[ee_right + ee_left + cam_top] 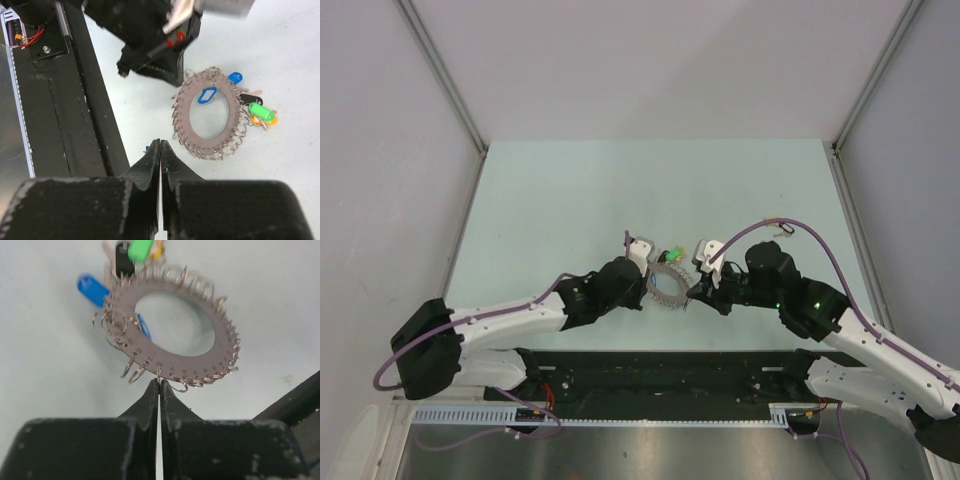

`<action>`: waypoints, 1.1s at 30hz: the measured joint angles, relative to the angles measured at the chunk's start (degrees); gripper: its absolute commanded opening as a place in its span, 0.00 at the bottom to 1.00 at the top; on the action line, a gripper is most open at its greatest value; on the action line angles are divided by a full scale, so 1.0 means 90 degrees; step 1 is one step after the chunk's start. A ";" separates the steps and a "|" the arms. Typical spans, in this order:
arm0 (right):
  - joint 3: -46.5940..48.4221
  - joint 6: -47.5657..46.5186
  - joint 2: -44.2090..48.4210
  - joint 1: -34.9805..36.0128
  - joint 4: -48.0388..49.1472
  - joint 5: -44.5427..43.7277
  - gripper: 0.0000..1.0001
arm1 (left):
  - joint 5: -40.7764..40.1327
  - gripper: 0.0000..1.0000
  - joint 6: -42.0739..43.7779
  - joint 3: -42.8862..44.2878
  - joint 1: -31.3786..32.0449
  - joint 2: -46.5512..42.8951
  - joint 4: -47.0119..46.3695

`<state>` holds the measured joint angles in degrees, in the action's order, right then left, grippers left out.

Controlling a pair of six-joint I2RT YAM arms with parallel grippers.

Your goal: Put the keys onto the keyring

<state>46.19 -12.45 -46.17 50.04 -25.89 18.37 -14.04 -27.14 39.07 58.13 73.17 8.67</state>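
Keyring (165, 362): centre of the left wrist view, a grey band fringed all round with small wire loops. In the overhead view it sits low-centre on the desk (570, 200), between the two arms. It has one edge raised.

Left gripper (159, 386): jaws fully together, tips pinching a single wire loop at the ring's lower rim.
Right gripper (160, 147): jaws fully together, a small blue-tagged item held at the tips (a blue speck beside one finger). It hangs near the ring's lower left in its own view, not touching it.

Keys (260, 111): green, yellow, black and blue tags bunched at the ring's right side in the right wrist view, and one more blue tag at the inner edge. I cannot tell whether any are already hooked on.

Likely trouble:
- The hold is on thin wire only, so the loop may slip out or the ring may swing about it.
- Moving the ring may drag or scatter the tag bunch.
- The crowded loops could snag a fingertip.

In the way: the left arm (150, 30) fills the upper left of the right wrist view, right at the ring's rim. The keys lie across the ring from the right gripper, so the approach is tight and the two grippers could knock together.
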 measured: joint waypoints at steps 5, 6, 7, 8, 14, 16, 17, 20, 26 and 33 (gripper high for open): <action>0.0000 -0.0002 0.0163 0.0017 0.0002 -0.0100 0.00 | -0.0109 0.00 0.1027 -0.0056 -0.0032 -0.0685 -0.0583; 0.0000 -0.0002 0.0219 0.0017 0.0002 -0.0134 0.00 | -0.0058 0.00 0.1234 -0.0087 -0.0058 -0.0772 -0.0729; -0.0002 -0.0002 0.0274 0.0017 0.0002 -0.0170 0.00 | -0.0002 0.00 0.1430 -0.0107 -0.0092 -0.0852 -0.0850; 0.0000 -0.0005 0.0323 0.0017 0.0000 -0.0202 0.00 | 0.0092 0.00 0.1608 -0.0119 -0.0138 -0.0918 -0.0969; 0.0007 -0.0053 0.0466 0.0027 -0.0056 -0.0481 0.00 | 0.1100 0.01 0.2764 -0.0126 -0.0614 -0.1265 -0.1523; 0.0039 -0.0102 0.0466 0.0029 -0.0107 -0.0573 0.00 | 0.1647 0.01 0.3155 -0.0126 -0.0831 -0.1392 -0.1654; 0.0068 -0.0129 0.0464 0.0029 -0.0143 -0.0612 0.00 | 0.1938 0.00 0.3349 -0.0126 -0.0942 -0.1447 -0.1712; 0.0245 -0.0245 0.0447 0.0029 -0.0267 -0.0750 0.00 | 0.2817 0.00 0.3847 -0.0119 -0.1205 -0.1574 -0.1821; 0.0610 -0.0576 0.0236 0.0061 -0.0355 -0.0969 0.00 | 0.4546 0.00 0.4631 0.0459 -0.1591 -0.1387 -0.1292; 0.0753 -0.1005 -0.0080 0.0231 -0.0430 -0.1265 0.00 | 0.5899 0.00 0.4915 0.1525 -0.1843 -0.0583 -0.0447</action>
<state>52.97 -21.50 -46.89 52.12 -29.76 6.98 39.05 17.10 52.80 41.54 67.92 4.64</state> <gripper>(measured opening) 0.008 0.009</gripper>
